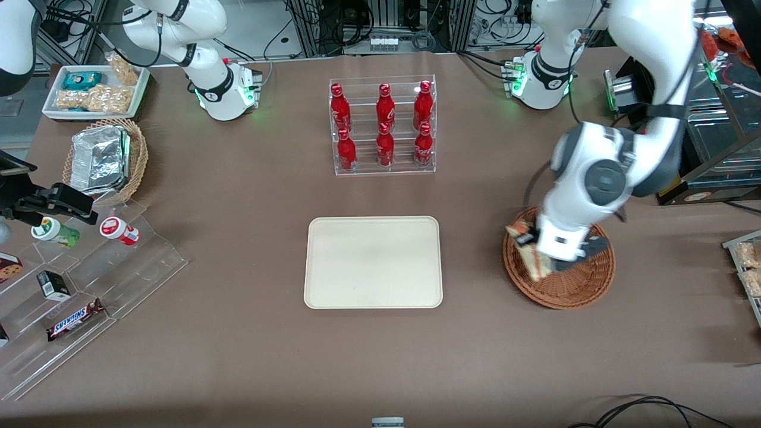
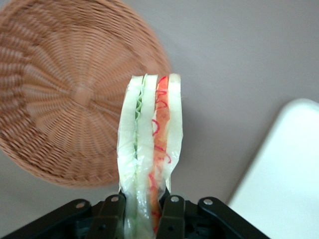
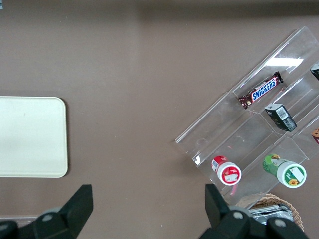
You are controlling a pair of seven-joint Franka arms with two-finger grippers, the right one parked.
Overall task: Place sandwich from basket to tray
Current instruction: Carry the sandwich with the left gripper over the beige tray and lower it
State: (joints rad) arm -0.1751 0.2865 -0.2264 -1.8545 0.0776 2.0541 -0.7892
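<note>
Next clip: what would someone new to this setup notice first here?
Most striking is the working arm's tool, shut on the triangular pale-bread sandwich with orange-red and green filling, held above the round reddish-brown wicker basket. Next comes the bare cream-beige rectangular tray mid-table, beside the basket. Farther from the front camera, a clear acrylic rack of six red bottles stands out.

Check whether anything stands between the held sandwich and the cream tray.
Nothing visible does. The gripper is shut on the sandwich, lifted above the basket. Between the basket and the tray lies only bare brown tablecloth. The rack of red bottles stands farther from the front camera, off that path.
</note>
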